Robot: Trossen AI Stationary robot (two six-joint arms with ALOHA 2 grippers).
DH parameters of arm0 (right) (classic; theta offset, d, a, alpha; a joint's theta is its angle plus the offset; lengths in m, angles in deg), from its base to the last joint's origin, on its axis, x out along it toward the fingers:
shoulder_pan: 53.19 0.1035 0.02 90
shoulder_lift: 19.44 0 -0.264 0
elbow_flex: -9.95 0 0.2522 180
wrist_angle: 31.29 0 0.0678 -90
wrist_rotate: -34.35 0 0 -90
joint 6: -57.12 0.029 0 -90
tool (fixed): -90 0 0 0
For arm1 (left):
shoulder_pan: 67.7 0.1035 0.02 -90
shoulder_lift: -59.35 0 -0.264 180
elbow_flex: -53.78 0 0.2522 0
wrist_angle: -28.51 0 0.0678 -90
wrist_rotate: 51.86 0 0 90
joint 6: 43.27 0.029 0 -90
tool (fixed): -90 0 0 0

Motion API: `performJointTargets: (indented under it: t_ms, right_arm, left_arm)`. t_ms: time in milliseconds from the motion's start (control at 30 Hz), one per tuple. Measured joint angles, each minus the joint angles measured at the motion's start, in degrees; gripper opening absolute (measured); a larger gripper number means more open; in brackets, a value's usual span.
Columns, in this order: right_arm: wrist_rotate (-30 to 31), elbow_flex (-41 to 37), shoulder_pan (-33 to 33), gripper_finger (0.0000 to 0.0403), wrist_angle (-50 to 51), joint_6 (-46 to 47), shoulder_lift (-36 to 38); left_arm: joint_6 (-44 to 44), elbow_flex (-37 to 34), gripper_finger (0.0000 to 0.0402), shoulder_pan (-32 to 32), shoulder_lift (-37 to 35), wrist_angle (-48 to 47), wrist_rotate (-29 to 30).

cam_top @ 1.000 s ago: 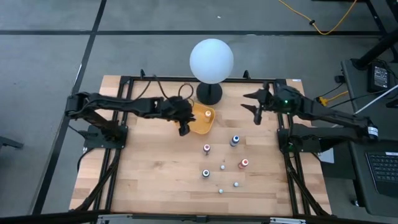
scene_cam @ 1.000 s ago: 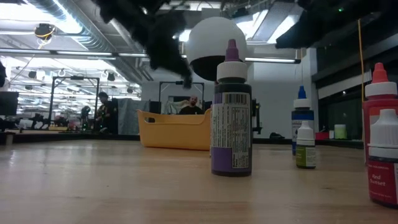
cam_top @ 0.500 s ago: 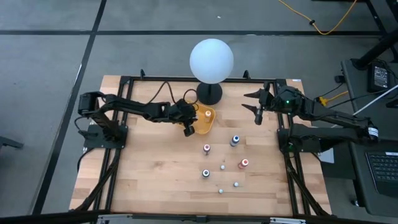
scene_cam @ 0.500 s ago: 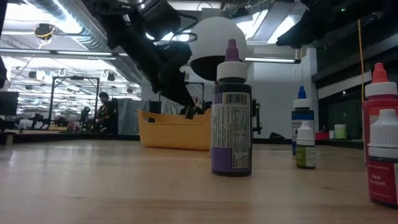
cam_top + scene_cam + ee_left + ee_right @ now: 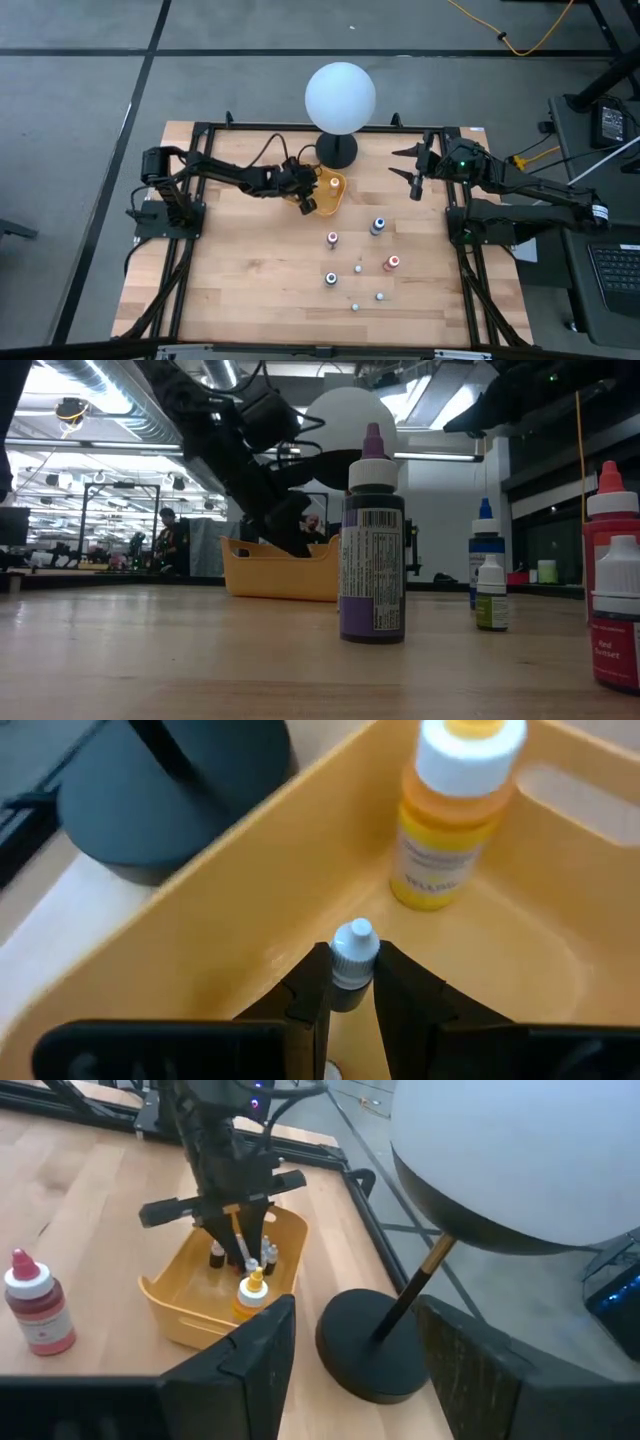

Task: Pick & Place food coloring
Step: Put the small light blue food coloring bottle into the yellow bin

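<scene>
My left gripper (image 5: 308, 203) reaches down into the yellow-orange tray (image 5: 337, 193), shut on a tiny bottle with a whitish cap (image 5: 354, 952). A yellow bottle with a white cap (image 5: 450, 820) stands in the tray beside it, and the right wrist view shows a few more small bottles (image 5: 268, 1254) there. Several food coloring bottles stand upright on the table: pink top (image 5: 332, 239), blue top (image 5: 377, 226), red top (image 5: 392, 263), and smaller ones nearer. My right gripper (image 5: 415, 180) hovers open over the table's far right, touching nothing. My left gripper pinches the tiny bottle just under its whitish cap (image 5: 350, 982) between the two fingertips (image 5: 312, 982), coming from above and slanting down into the tray. The bottle stands upright with its cap above the fingers. The fingers hide its lower body, so I cannot tell whether it touches the tray floor.
A big white globe (image 5: 340, 97) on a black base (image 5: 337, 152) stands just behind the tray at the far edge. In the low view a white-capped red bottle (image 5: 372, 540) stands nearest. Bare wood lies left and near. People show in the room beyond.
My left gripper has come down from above the tray's rim into the tray, shifting slightly toward the table's right, still shut on the tiny bottle. The bottle now sits low inside the tray. The right arm has kept still.
</scene>
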Motion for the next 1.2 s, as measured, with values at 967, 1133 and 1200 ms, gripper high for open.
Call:
performJointTargets:
  t_ms: [967,1133,1200]
  right_arm:
    - [0.1,0.0,-0.8,0.0209,-0.1,-3.4,0.0]
    - [0.1,0.0,-0.8,0.0209,-0.1,-3.4,0.0]
    - [0.0,0.0,-0.8,0.0209,-0.1,-3.3,0.0]
  left_arm:
    - [0.1,0.1,0.0059,1.4,3.4,4.8,-0.6]
    - [-0.3,0.0,0.0059,1.4,3.4,4.3,-0.2]
    - [-0.3,0.0,0.0059,1.5,3.4,4.3,0.0]
